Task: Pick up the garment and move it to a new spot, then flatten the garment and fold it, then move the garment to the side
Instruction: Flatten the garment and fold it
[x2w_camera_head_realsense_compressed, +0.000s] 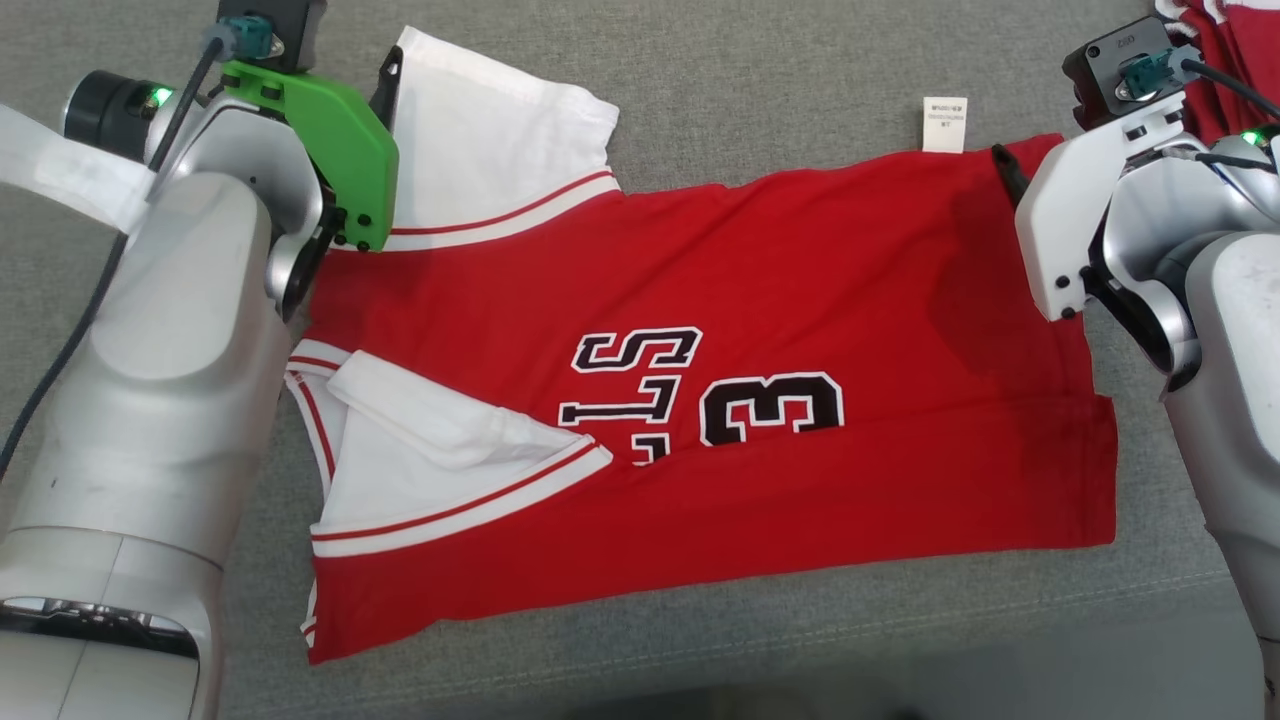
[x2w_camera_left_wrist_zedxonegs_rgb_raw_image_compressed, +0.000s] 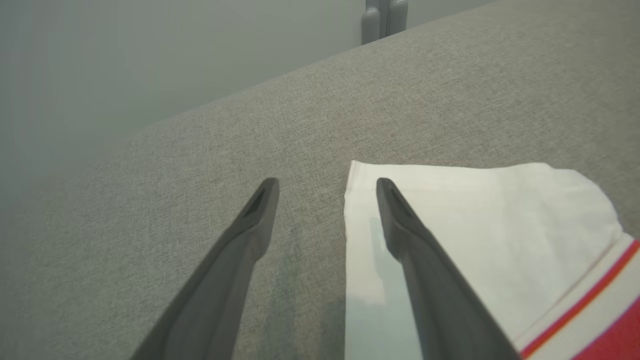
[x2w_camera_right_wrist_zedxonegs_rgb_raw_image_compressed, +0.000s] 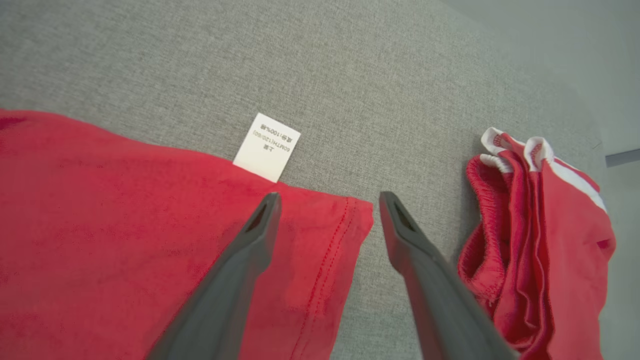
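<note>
One garment (x2w_camera_head_realsense_compressed: 900, 480) on the grey fabric surface (x2w_camera_head_realsense_compressed: 700, 80), roughly centred, laid flat and sideways: neck end to the left, hem to the right.

Near side first:
- Long near side runs close along the surface's near edge and is mostly smooth.
- Body is red. Sleeves are white with red-striped white trim.
- Near sleeve (x2w_camera_head_realsense_compressed: 430, 450) is folded in over the body and covers part of the print.
- Print (x2w_camera_head_realsense_compressed: 700, 395) is black with a white outline, turned sideways: a "3" plus partly hidden letters.
- Hem on the right is straight, with a visible stitch line.

Far side:
- Far sleeve (x2w_camera_left_wrist_zedxonegs_rgb_raw_image_compressed: 480, 225) is spread flat toward the far edge.
- Left gripper (x2w_camera_left_wrist_zedxonegs_rgb_raw_image_compressed: 326, 184) has its fingers spread wide, nothing between them. One finger is over the sleeve's outer corner, the other over bare grey fabric. Can't tell if the tips touch.
- Right gripper (x2w_camera_right_wrist_zedxonegs_rgb_raw_image_compressed: 328, 197) is also wide apart and empty. One finger is over the far hem corner, the other over bare fabric just beside it.
- White care label (x2w_camera_right_wrist_zedxonegs_rgb_raw_image_compressed: 267, 147) sticks out from the far side seam near the hem and lies flat on the surface.
- Crumpled red-and-white bundle (x2w_camera_right_wrist_zedxonegs_rgb_raw_image_compressed: 540, 250) sits at the far right, apart from the garment.
</note>
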